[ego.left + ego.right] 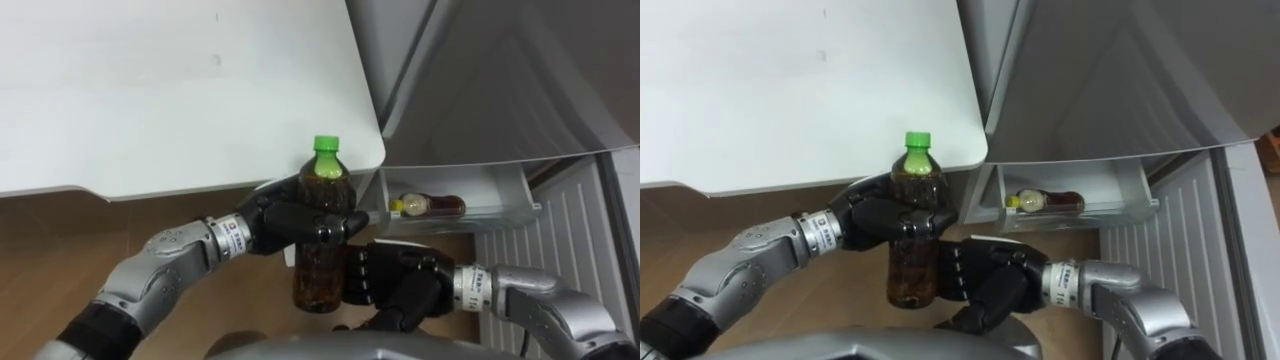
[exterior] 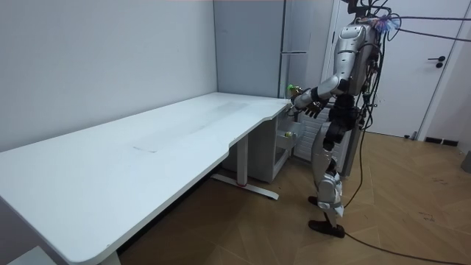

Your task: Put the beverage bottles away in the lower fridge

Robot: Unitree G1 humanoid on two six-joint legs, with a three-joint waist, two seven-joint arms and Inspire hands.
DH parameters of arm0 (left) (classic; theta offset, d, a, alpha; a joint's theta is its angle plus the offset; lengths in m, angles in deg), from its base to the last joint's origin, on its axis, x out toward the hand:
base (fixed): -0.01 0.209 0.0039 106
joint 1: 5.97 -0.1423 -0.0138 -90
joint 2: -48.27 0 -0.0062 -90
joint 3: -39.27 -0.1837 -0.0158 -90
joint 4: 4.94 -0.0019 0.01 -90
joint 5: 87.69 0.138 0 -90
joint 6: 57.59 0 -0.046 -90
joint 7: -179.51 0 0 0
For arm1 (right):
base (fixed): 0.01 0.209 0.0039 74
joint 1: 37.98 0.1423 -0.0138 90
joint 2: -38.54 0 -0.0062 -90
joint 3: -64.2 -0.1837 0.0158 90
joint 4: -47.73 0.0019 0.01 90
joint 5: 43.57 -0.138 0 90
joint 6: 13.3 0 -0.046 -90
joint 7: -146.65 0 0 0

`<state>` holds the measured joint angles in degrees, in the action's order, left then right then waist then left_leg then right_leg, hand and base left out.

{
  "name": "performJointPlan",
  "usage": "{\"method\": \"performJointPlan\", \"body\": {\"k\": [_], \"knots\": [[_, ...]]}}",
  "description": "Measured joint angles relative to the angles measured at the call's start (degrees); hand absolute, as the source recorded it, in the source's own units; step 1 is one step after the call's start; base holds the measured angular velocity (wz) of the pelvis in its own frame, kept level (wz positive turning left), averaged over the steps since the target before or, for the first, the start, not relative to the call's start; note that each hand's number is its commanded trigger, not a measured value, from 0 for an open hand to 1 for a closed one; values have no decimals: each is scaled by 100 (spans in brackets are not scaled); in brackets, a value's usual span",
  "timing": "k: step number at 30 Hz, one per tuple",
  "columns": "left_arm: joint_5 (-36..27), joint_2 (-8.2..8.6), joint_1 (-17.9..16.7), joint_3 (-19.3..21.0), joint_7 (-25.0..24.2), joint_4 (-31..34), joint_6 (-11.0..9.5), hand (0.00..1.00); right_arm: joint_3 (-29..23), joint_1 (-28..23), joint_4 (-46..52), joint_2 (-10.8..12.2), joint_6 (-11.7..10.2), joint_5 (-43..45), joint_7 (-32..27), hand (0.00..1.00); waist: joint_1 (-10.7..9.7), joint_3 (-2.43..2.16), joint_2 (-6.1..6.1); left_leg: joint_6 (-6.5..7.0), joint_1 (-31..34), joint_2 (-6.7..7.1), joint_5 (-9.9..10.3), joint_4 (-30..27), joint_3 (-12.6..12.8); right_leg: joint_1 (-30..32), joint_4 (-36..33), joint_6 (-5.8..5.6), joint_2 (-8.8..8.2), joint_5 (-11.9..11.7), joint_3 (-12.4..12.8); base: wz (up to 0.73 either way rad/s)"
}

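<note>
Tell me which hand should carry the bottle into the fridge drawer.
Right, likely: the left hand grips the bottle high up, but the right hand sits by its base, nearer the fridge drawer, though still without a clear hold.

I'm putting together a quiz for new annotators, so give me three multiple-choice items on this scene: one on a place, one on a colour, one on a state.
1. Where is the yellow-capped bottle?
A) standing on a chair
B) lying in the white fridge bin
C) in a basket

2. What colour is the cap of the held bottle?
A) red
B) blue
C) green

3. What is the left hand doing?
A) hanging open and idle
B) gripping the held bottle
C) clutching a cloth

Answers:
1 B: it lies on its side inside the bin, below the grey fridge front.
2 C: the cap is bright green above the dark drink.
3 B: its fingers are curled round the upper part of the upright bottle.
</note>
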<state>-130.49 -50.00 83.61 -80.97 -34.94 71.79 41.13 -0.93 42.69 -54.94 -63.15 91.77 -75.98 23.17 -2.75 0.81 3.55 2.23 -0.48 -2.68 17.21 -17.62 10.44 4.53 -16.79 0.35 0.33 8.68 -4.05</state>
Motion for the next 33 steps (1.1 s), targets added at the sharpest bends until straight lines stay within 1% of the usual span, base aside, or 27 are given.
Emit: {"method": "performJointPlan", "body": {"k": [2,7,11,18,22,27,30,33], "knots": [[-4,1,3,-26,0,0,-2,100,100,-1,-2,-67,1,-183,-59,0,-27,-7,-39,5,-1,8,3,-4,5,5,-2,0,-10,0,15,-4],[-30,8,70,-47,3,-27,-47,100,125,0,-1,-102,1,-387,-135,0,-39,-5,-123,7,-21,10,4,14,28,1,-6,-1,-13,0,60,-3],[-37,13,89,-104,5,-128,-64,100,207,-1,-1,-123,3,-413,-224,0,-43,13,-179,7,-31,10,4,33,35,2,-7,-2,-10,1,61,0],[-34,57,115,-145,4,-241,-65,100,321,-2,-1,-186,5,-529,-339,0,-21,12,-181,9,-41,24,3,32,45,37,-35,-3,6,1,82,-1],[-27,66,135,-140,4,-247,-77,100,337,-2,-3,-177,6,-626,-395,0,-16,12,-181,10,-147,32,1,103,62,-44,-21,-6,14,3,86,-2],[-29,52,179,-139,4,-235,-152,100,435,-90,-4,-182,8,-1153,-599,0,-5,10,-169,9,-309,32,0,211,71,-176,2,-14,-8,8,72,0],[-29,29,263,-153,-21,-219,-171,100,551,-131,-4,-213,24,-1668,-763,0,0,4,-157,10,-333,37,0,223,72,-197,4,-17,1,10,77,0],[-30,-20,297,-170,-22,-181,-173,100,637,-157,-7,-223,57,-1970,-878,0,-2,-16,-127,10,-342,40,0,222,72,-211,12,-17,19,10,84,0]]}}
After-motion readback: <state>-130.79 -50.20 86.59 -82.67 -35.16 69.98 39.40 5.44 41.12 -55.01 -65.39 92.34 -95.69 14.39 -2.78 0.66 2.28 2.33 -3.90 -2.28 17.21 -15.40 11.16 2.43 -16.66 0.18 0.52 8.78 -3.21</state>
